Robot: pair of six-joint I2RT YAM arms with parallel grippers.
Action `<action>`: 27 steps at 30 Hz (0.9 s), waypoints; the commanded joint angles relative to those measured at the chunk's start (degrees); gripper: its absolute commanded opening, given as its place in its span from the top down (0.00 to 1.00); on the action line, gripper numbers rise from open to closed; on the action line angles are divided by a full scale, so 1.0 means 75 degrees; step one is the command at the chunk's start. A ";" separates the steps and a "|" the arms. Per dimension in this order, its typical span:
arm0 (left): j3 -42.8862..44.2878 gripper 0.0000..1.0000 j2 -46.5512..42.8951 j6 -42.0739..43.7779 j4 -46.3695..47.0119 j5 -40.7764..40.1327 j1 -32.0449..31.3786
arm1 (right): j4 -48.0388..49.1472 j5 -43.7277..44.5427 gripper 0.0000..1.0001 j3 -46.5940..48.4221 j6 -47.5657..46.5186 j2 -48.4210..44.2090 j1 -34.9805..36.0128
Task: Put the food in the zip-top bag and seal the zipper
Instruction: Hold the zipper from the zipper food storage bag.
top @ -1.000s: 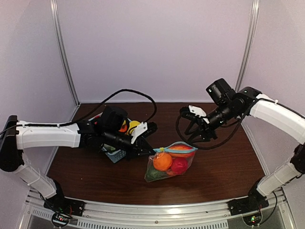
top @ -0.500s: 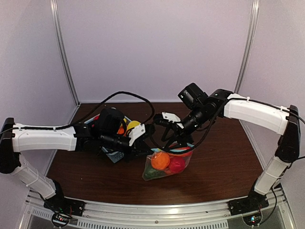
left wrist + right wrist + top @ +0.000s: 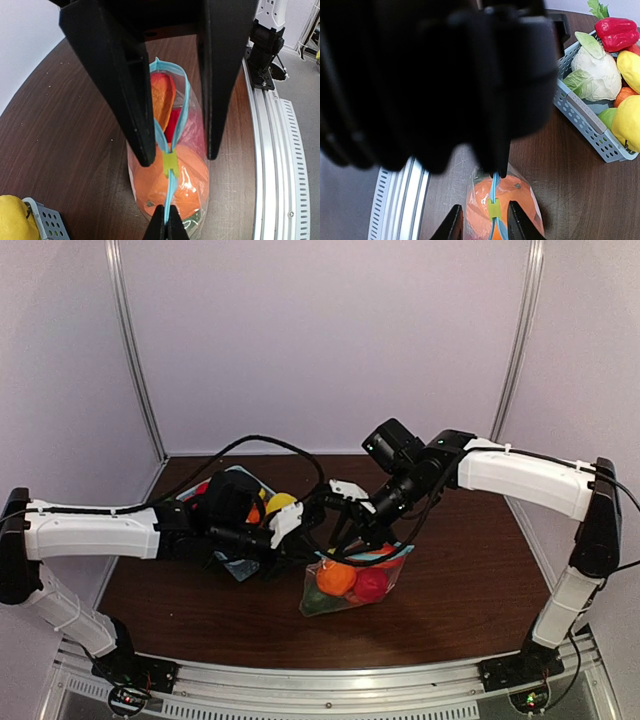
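Note:
The zip-top bag (image 3: pixel 356 582) lies on the table with an orange fruit (image 3: pixel 337 578), a red one (image 3: pixel 372 585) and a green one (image 3: pixel 318 602) inside. My left gripper (image 3: pixel 167 223) is shut on the near end of the zipper (image 3: pixel 171 192), the light-blue strip. A yellow-green slider (image 3: pixel 169 164) sits on the strip, which is still parted beyond it. My right gripper (image 3: pixel 485 225) is open, its fingers on either side of the slider (image 3: pixel 493 209) without touching it. From the top view the two grippers meet over the bag's left end.
The light-blue basket (image 3: pixel 580 107) stands left of the bag under my left arm, holding a red pepper (image 3: pixel 616 31), a white cabbage (image 3: pixel 594 75) and yellow fruits (image 3: pixel 629 122). The metal rail (image 3: pixel 272 150) runs along the table's near edge.
My right arm has swung left from the right side of the table to the bag's mouth, and its open fingers now straddle the slider. My left gripper has kept its hold.

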 commanded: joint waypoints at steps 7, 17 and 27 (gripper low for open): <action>-0.0263 1.00 -0.0413 -0.0051 0.0879 -0.0269 -0.0025 | 0.0335 -0.0104 0.69 -0.0142 0.0187 0.0019 0.0059; -0.0725 1.00 -0.0589 -0.0264 0.1678 0.0049 -0.0056 | 0.0859 -0.0142 0.59 -0.0481 0.0214 -0.0415 0.0000; -0.0737 1.00 -0.0641 -0.0250 0.1635 -0.0036 -0.0056 | 0.1271 -0.0290 0.73 -0.0690 0.0487 -0.0349 0.0008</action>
